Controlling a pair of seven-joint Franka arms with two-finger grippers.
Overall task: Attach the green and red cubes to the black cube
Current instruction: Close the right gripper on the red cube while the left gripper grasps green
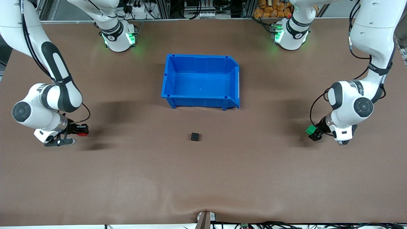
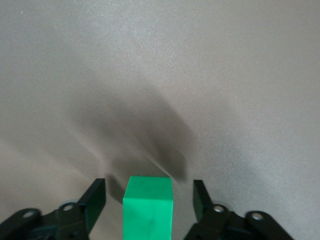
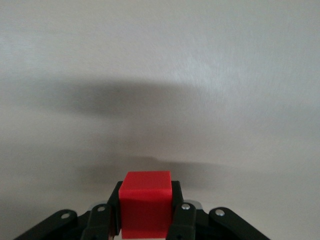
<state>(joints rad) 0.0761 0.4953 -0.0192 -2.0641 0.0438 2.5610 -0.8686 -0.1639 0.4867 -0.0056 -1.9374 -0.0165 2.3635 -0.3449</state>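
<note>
The black cube [image 1: 195,136] sits alone on the brown table, nearer to the front camera than the blue bin. My right gripper [image 1: 81,130] is toward the right arm's end of the table, shut on the red cube [image 1: 83,134]. In the right wrist view the fingers [image 3: 181,215] press both sides of the red cube [image 3: 146,202]. My left gripper [image 1: 313,133] is low at the left arm's end, open. The green cube [image 1: 310,129] stands between its fingers. The left wrist view shows a gap on each side of the green cube [image 2: 148,207] inside the left gripper [image 2: 149,194].
A large blue bin [image 1: 233,68] stands in the middle of the table, farther from the front camera than the black cube, with nothing in it. Both arm bases stand along the table's edge farthest from the front camera.
</note>
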